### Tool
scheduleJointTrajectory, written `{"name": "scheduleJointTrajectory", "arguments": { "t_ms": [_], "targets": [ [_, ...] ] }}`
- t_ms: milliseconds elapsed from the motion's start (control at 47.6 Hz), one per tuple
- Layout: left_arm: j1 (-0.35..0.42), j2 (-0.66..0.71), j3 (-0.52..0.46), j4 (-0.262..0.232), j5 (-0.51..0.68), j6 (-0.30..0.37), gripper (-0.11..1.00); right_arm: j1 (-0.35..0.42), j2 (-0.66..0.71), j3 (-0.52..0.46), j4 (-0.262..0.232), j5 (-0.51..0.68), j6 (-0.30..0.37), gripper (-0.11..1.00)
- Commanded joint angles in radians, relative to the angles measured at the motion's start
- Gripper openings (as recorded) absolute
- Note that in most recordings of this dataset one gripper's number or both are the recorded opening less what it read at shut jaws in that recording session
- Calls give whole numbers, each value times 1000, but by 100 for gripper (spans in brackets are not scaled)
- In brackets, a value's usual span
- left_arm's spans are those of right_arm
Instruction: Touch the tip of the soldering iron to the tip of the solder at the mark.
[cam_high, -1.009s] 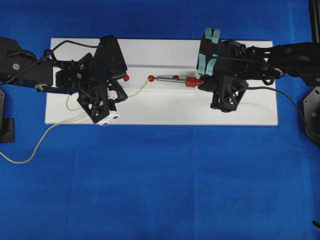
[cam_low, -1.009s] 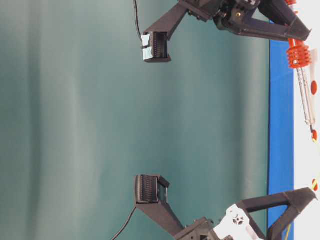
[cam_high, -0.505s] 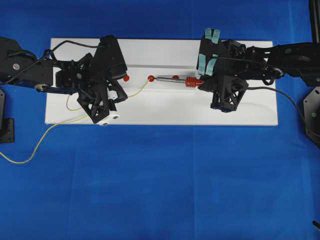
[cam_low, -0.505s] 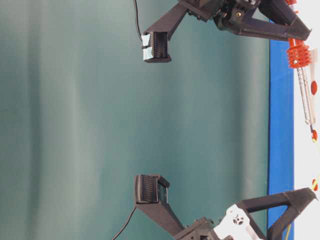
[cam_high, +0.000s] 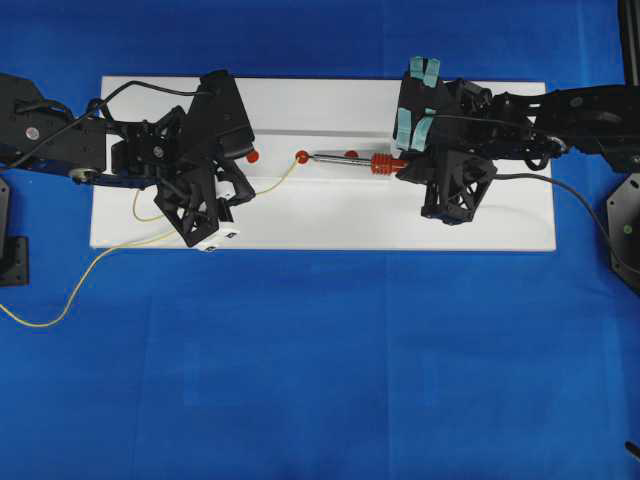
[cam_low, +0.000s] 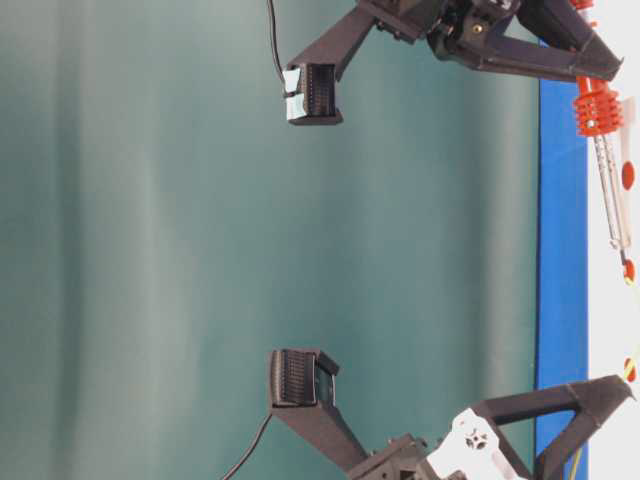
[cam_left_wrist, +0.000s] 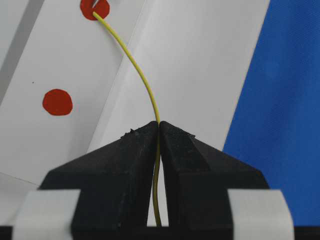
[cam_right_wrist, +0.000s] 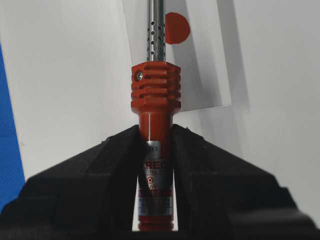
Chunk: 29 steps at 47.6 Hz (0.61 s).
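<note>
The left gripper (cam_left_wrist: 159, 131) pinches the solder (cam_left_wrist: 142, 80) and the right gripper (cam_right_wrist: 156, 145) clamps the soldering iron (cam_right_wrist: 155, 100); both tips sit at the red mark (cam_high: 302, 157) near the white board's (cam_high: 330, 215) middle, so the touch looks made or nearly so. The board lies on a blue-covered worktop (cam_high: 320, 360) before a plain green backdrop (cam_low: 200, 240).

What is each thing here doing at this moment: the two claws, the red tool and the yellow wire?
Left gripper: shut on the solder.
Right gripper: shut on the soldering iron.
Solder: held, curving, tip on a red mark.
Soldering iron: held level over the white board, tip at that mark.
</note>
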Motion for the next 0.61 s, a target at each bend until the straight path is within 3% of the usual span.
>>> {"name": "scheduleJointTrajectory", "arguments": {
  "t_ms": [0,273,589],
  "targets": [
    [-2,-9,-18,2,-5,9,3,-3,-9,-21,-2,-5,2,6],
    [-2,-71,5,2,-3,21,3,-3,-9,-21,0,-6,2,6],
    [-3,-287,84,3,92,9,3,-3,-9,-20,0,-5,2,6]
  ]
}}
